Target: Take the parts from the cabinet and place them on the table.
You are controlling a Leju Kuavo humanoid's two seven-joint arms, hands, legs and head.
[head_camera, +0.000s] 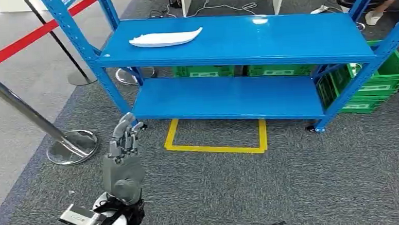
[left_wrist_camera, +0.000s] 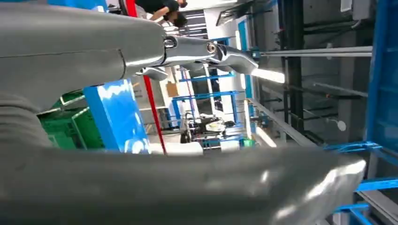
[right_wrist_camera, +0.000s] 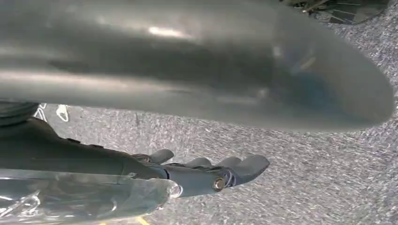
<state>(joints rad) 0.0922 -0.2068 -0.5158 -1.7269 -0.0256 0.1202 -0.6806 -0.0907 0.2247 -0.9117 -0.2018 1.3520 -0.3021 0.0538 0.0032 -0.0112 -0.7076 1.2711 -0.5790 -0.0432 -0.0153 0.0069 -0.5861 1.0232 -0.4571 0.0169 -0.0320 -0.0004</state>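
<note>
Left hand [head_camera: 123,147] is raised in front of the robot with its fingers apart and nothing in them, well short of the blue cabinet [head_camera: 236,59]. Its target, the white part [head_camera: 165,38], lies flat on the top shelf toward the left end, long and tapered, clear of the uprights and apart from everything else.

To do this reach well, I judge the hand should travel up and forward over the shelf's front lip, come down on the middle of the part across its narrow width, and close there, since a grasp near the thin pointed end would likely let it swing or slip. The part looks shallow and smooth, so the fingers must get under an edge rather than press on top. The left upright stands near the path; the arm should pass inside it.

Right hand [right_wrist_camera: 220,173] hangs over grey carpet in its wrist view, its fingers straight and side by side, holding nothing; whether they are fully spread I cannot tell from that blurred angle.

Counting: one white part on the cabinet, two blue shelves, the lower one bare. Behind it stand green crates [head_camera: 381,80], at least three, possibly more hidden. One yellow floor marking [head_camera: 217,137] lies before the cabinet, and two barrier posts [head_camera: 70,145] stand left, carrying red tape [head_camera: 23,42].
</note>
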